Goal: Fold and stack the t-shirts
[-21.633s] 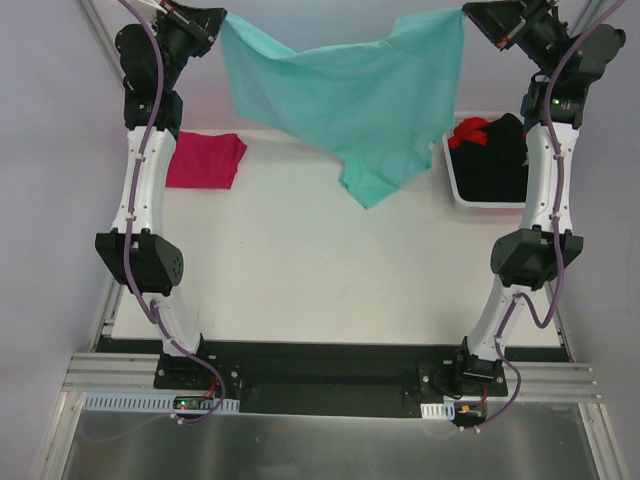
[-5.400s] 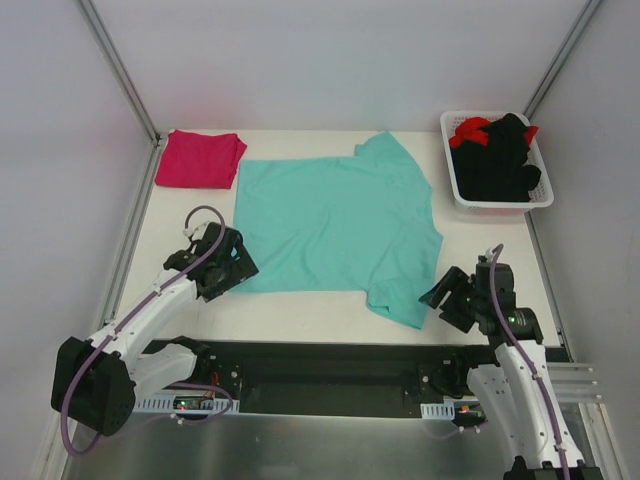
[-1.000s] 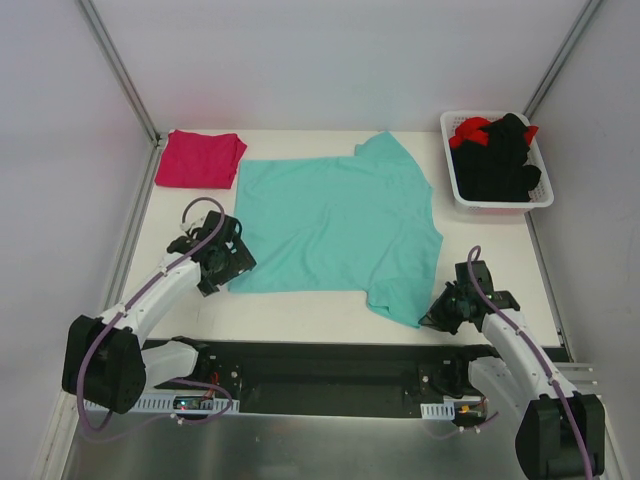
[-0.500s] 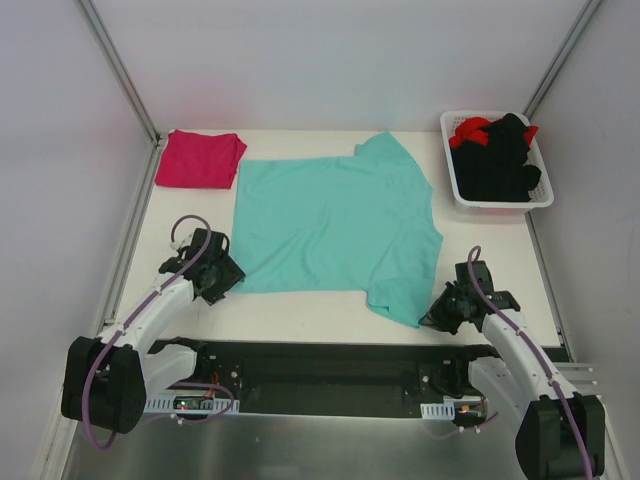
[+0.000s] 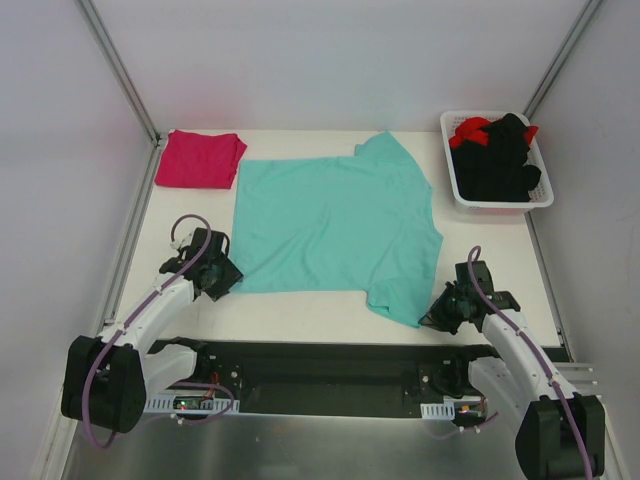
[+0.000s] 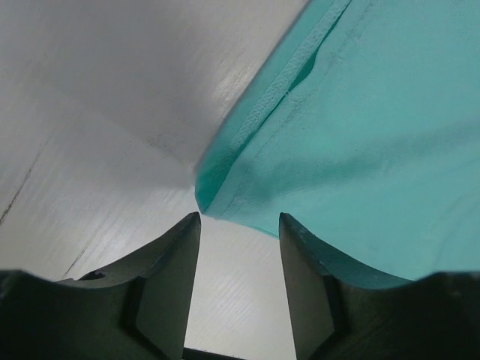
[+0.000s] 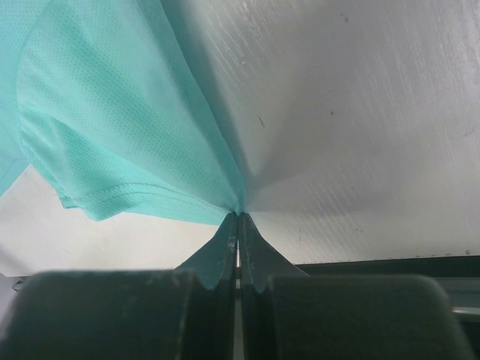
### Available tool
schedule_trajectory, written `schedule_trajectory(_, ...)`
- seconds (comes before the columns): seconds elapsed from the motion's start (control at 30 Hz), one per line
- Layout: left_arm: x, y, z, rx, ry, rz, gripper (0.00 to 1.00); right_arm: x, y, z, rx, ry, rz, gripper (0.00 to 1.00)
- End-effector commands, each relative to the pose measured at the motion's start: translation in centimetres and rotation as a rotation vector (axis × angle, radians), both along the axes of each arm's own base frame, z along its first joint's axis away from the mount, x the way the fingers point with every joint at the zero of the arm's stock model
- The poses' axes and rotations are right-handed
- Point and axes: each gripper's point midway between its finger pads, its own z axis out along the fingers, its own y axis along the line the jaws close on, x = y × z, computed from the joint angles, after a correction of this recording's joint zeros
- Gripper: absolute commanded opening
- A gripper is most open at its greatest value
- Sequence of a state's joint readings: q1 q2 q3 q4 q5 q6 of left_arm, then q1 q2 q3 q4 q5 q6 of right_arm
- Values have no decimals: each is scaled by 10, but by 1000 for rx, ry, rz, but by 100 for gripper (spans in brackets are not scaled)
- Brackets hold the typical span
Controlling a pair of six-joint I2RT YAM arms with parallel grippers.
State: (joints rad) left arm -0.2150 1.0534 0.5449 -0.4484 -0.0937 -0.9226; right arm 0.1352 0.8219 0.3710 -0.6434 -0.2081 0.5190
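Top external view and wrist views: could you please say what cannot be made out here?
- Top external: number of garments in the basket; they overlap.
- Top external: left gripper fingertips, too small and dark.
- Left wrist: most of the teal t-shirt, cut off by the frame.
- Right wrist: how much cloth the right gripper pinches, hidden between fingers.

Both arms reach low over the near worktop [image 5: 300, 305].
Left tool [image 5: 226, 278] sits near left, its fingers [image 6: 176, 255] apart with a clear gap. Right tool [image 5: 432, 316] sits near right, fingers pressed together, pinching the teal t-shirt [image 5: 335, 225] edge.
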Motion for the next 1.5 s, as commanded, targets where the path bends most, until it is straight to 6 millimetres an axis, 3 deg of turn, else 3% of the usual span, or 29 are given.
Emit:
schedule_trajectory(0.0,-2,2,-3,15,10,-13,49,5,2,9,7,-18,15,1)
schedule_trajectory(0.2,-4,3,-8,22,30,-12,53,4,3,8,10,-15,16,1)
schedule_trajectory(0.77,-1,10,-11,48,12,26,49,3,7,14,32,-30,25,1)
schedule_trajectory(1.17,4,10,-21,50,15,49,48,7,11,31,59,-63,32,1)
schedule_trajectory(1.47,4,10,-21,49,7,49,32,6,12,31,63,-61,34,1)
